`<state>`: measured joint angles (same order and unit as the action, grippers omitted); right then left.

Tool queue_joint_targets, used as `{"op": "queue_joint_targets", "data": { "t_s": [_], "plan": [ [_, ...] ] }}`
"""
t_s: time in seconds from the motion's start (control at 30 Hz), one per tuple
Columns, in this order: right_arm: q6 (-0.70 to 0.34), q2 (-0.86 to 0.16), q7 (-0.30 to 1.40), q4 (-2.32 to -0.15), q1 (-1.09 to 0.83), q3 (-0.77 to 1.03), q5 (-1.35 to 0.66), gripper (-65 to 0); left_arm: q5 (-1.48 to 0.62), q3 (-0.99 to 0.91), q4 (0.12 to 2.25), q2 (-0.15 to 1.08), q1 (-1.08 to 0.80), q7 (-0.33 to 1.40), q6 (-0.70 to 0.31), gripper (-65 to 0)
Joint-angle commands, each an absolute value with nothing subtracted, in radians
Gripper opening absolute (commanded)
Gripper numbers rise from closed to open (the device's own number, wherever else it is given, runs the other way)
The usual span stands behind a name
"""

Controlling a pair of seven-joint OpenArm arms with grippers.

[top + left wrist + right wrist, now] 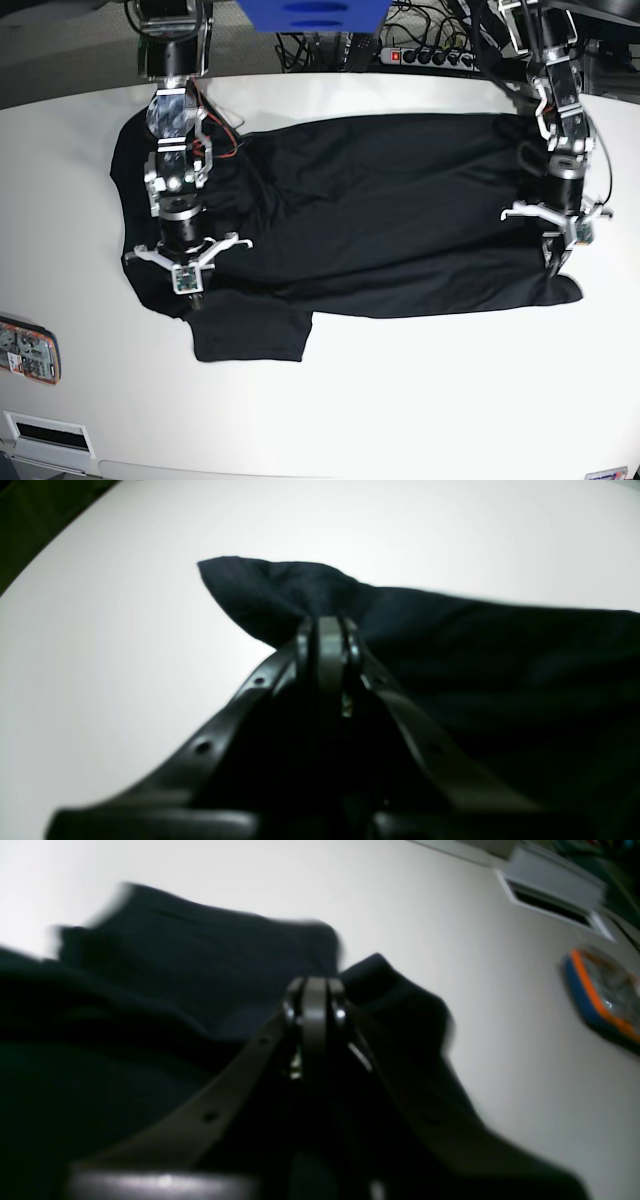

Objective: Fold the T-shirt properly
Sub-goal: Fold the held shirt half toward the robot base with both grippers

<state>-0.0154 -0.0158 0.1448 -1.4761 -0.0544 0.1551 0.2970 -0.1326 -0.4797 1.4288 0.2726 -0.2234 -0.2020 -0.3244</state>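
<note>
A smooth white counter is carrying everything, its far edge curving away toward a dark floor where a power strip and tangled cables are lying. A flat orange-and-blue-rimmed device is resting at the counter's near left edge, beside a white slotted box at the near left corner.

The left tool is sitting with its jaws pressed together, pinching a bunched corner of the plain black short-sleeved T-shirt of thin soft fabric. The right tool is likewise clamped together on a fold of the same cloth.

The T-shirt is lying spread across the far half of the counter, reaching from one tool to the other. One sleeve is sticking out toward the near edge just beside the right tool, and the fabric beyond the left tool is tapering to a point toward the counter's right edge.
</note>
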Motion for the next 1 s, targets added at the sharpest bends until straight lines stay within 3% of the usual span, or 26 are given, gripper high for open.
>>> {"op": "queue_joint_targets", "data": {
  "t_s": [0.0,0.5,0.97],
  "plan": [
    [-0.012,-0.018,0.108,-1.518,-0.041,0.156,0.295,-65.0,-0.151,-0.493,1.449,0.274,-0.216,-0.232,-0.321,-65.0],
    [-0.015,-0.053,0.107,-1.715,-0.240,0.154,0.295,-65.0,-0.171,-0.521,1.653,0.223,-0.401,-0.232,-0.321,-65.0],
    [-0.015,-0.054,0.122,-1.856,-0.397,0.163,0.294,-65.0,-0.171,-0.634,1.696,0.225,-0.433,-0.232,-0.321,-65.0]
  ]
}}
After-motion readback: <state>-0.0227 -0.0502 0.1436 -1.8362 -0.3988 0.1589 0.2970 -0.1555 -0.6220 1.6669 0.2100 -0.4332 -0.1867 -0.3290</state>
